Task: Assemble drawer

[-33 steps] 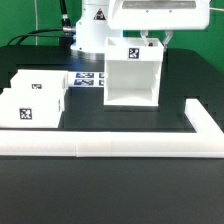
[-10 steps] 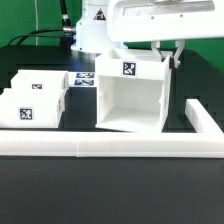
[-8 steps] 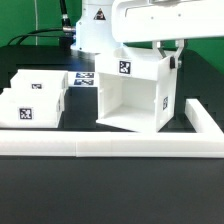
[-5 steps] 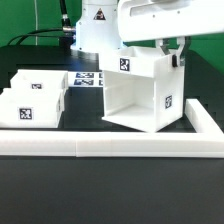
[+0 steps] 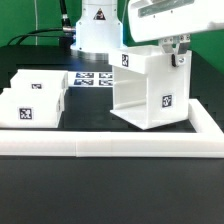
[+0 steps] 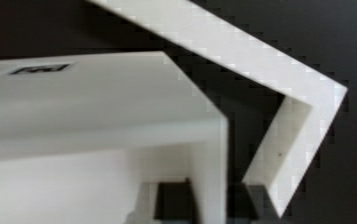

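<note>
The white drawer casing point(image 5: 150, 92) stands turned at an angle on the black table, its open front facing the exterior view's left and front. It shows one tag on its upper front face and one on its side. My gripper point(image 5: 178, 50) is shut on the casing's upper wall at its far right corner. In the wrist view my gripper point(image 6: 216, 202) has its dark fingers point(image 6: 180, 205) on either side of the casing wall point(image 6: 104, 120). Two smaller white slide-in boxes point(image 5: 32, 96) with tags sit at the exterior view's left.
The long white L-shaped rail point(image 5: 120, 148) runs along the front and up the exterior view's right, close to the casing; it also shows in the wrist view point(image 6: 246, 60). The marker board point(image 5: 92, 78) lies behind, by the robot base point(image 5: 95, 30).
The casing, held in my gripper, has slid toward the exterior view's right and turned, so its tagged side now faces the camera. The small boxes have not moved.
</note>
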Robot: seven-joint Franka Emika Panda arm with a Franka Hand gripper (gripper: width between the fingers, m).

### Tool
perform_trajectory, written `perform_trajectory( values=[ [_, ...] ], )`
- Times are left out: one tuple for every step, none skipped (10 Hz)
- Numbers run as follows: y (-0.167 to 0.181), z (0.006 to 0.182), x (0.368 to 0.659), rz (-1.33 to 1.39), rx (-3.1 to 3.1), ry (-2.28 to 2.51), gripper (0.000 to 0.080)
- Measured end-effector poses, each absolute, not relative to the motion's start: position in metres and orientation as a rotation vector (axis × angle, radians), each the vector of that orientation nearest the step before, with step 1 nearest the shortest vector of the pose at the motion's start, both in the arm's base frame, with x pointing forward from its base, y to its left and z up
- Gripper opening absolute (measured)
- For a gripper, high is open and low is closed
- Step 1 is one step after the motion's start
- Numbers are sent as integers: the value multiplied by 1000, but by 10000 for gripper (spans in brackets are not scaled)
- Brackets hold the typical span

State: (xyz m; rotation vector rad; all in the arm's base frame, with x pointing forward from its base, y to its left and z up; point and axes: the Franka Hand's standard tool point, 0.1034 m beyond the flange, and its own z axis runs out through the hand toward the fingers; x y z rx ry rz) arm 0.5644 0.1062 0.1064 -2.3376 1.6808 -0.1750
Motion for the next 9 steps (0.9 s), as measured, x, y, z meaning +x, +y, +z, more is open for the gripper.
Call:
perform_trajectory(
  values=[
    [108, 107, 573, -159, -2234, 1788, 48],
    [107, 108, 582, -145, -2153, 1860, 48],
    [108, 108, 590, -119, -2059, 1945, 49],
    [107, 107, 599, -98, -1994, 2001, 49],
    [107, 105, 608, -78, -1993, 2008, 49],
    [107, 105, 619, -67, -1991, 2010, 49],
    [105, 105, 627, -65, -1987, 2012, 49],
    [103, 105, 636, -53, -1985, 2017, 49],
    [102, 103, 645, -38, -1987, 2021, 49]
  ],
)
